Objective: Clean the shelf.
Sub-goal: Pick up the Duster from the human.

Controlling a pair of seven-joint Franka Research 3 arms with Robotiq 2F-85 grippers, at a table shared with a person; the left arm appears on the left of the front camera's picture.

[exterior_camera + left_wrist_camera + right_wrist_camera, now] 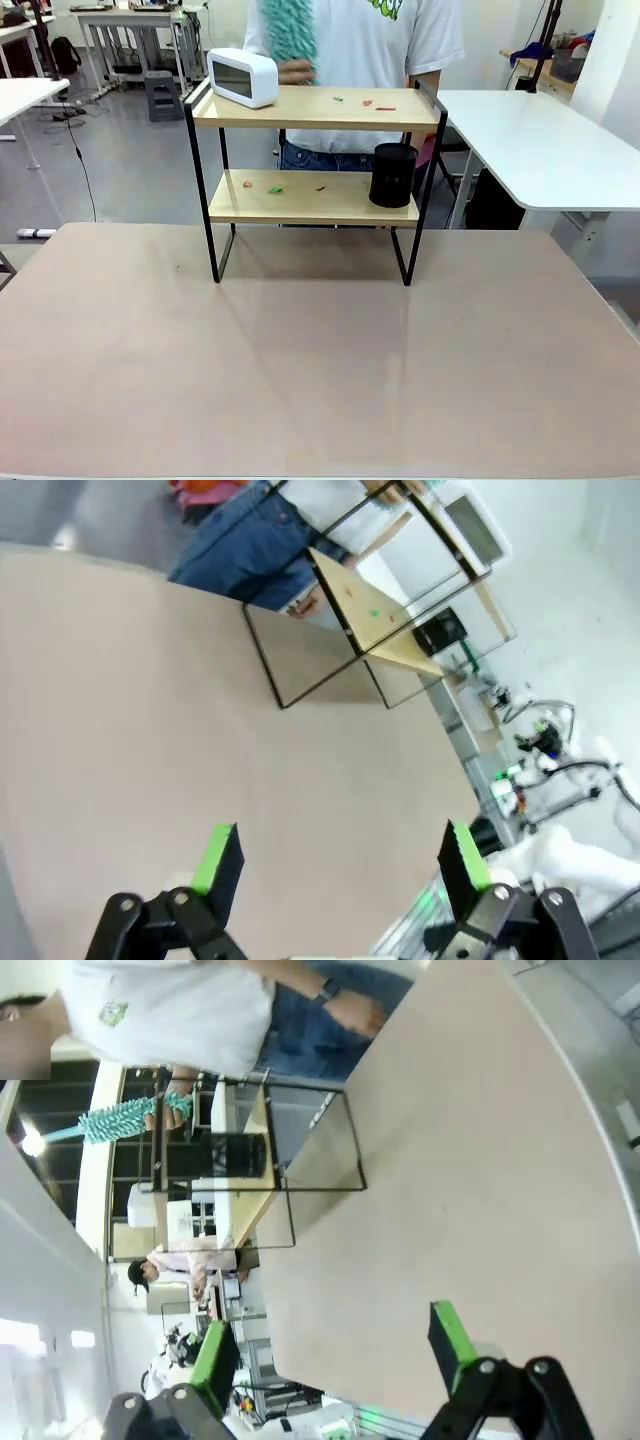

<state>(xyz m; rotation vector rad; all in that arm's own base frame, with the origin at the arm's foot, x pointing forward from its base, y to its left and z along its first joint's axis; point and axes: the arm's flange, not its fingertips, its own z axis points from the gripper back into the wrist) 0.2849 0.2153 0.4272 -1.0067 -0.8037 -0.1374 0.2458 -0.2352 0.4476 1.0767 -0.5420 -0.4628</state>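
**Shelf** (315,108): we list two light wooden boards in a thin black frame. It stands on four legs at the middle of the far half of the tan table (300,380), with a person (350,50) in a white T-shirt just behind it.

**Top board:** we see a white box-shaped device (243,77) with a dark face at its left end. Small red and green scraps (366,102) lie right of centre.

**Lower board:** we find a black cylindrical container (393,175) upright at its right end; we cannot tell what it holds. More red and green scraps (275,188) lie left of centre.

**Teal duster** (290,35): the person holds it up behind the top board's left part.

**Writing:** we note green print on the T-shirt, cut off by the picture's top edge and unreadable.

**Left gripper** (338,858): its jaws are spread wide over bare table and grip nothing, well apart from the shelf.

**Right gripper** (333,1352): its jaws are likewise wide apart and empty, and it is well short of the shelf.
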